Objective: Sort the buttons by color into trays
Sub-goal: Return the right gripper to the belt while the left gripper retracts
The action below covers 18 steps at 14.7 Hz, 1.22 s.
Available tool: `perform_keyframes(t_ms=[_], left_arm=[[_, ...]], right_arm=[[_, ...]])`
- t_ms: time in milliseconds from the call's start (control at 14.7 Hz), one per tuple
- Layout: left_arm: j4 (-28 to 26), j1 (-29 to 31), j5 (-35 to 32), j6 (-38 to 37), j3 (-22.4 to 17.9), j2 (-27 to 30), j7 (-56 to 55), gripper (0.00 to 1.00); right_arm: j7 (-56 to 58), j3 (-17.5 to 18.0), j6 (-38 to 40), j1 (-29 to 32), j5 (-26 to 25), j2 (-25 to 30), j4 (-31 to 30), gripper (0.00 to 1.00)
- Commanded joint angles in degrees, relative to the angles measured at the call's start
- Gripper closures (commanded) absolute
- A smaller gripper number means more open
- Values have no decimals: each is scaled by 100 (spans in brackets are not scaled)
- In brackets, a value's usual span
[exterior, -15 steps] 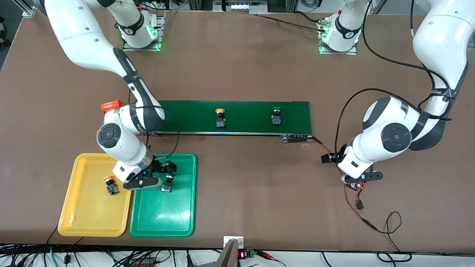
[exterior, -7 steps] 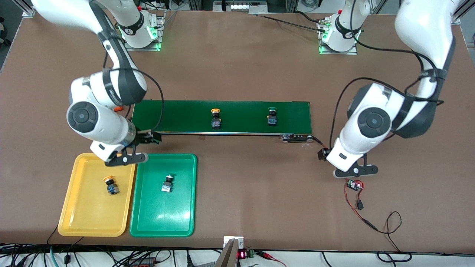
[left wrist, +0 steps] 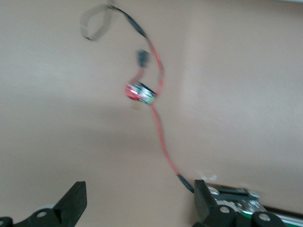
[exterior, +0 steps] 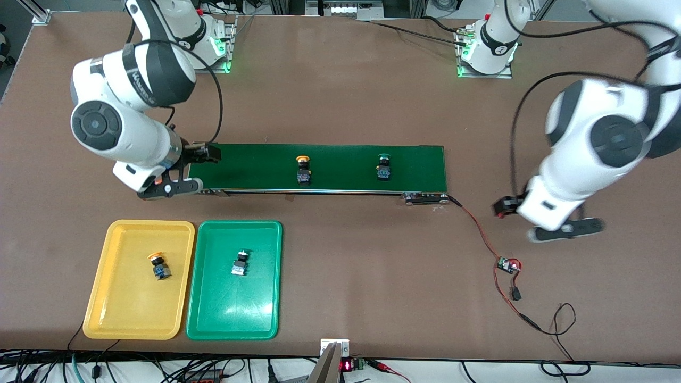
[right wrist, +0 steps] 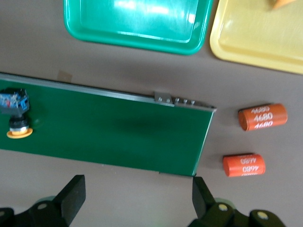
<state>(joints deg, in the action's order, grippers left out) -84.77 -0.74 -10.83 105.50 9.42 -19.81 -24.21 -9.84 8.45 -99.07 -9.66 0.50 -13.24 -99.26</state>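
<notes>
Buttons lie in four places, and none sits between any fingers. We see the right gripper (exterior: 171,189) with its fingers (right wrist: 72,196) spread wide and empty, hanging over the belt's (exterior: 340,159) end toward the right arm's side, above two orange cylinders marked 4680 (right wrist: 262,117) that lie on the table (exterior: 340,96) just off that belt end. A second ago this gripper was down in the green tray (exterior: 234,280) at the green-capped button there (exterior: 240,263); it has since let go, risen and drawn back to the belt.

The left gripper (exterior: 564,230) also has its fingers (left wrist: 73,201) spread with nothing between them. It is over bare table near the red wire (exterior: 481,236) and the small circuit board (exterior: 508,264); it has swung away from the board toward the left arm's end of the table.

The yellow tray (exterior: 138,280) holds one yellow-capped button (exterior: 158,266), in the same spot as before. The two trays lie side by side, nearer the front camera than the belt. On the belt, a yellow-capped button (exterior: 303,170) and a green-capped button (exterior: 383,167) have shifted toward the right arm's end.
</notes>
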Motion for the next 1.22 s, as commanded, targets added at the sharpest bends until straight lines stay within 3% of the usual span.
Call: perform_keyframes(t_ms=[0, 136, 408, 679, 1155], left_arm=[[-101, -5, 344, -82, -465, 556, 390, 0], [-66, -5, 730, -143, -790, 759, 1064, 0], [-171, 267, 750, -161, -880, 1277, 2358, 0], [-136, 741, 1539, -916, -819, 1594, 2439, 0], [-531, 707, 1330, -1014, -380, 1999, 1815, 0]], right_arm=[[-210, 43, -551, 8, 100, 567, -909, 0], [-623, 78, -832, -114, 100, 708, -1217, 0], [-914, 78, -1614, -492, 100, 735, -1692, 0], [-1318, 78, -2361, -774, 100, 700, -2167, 0], [-1714, 78, -2723, -1073, 91, 612, -2335, 0]])
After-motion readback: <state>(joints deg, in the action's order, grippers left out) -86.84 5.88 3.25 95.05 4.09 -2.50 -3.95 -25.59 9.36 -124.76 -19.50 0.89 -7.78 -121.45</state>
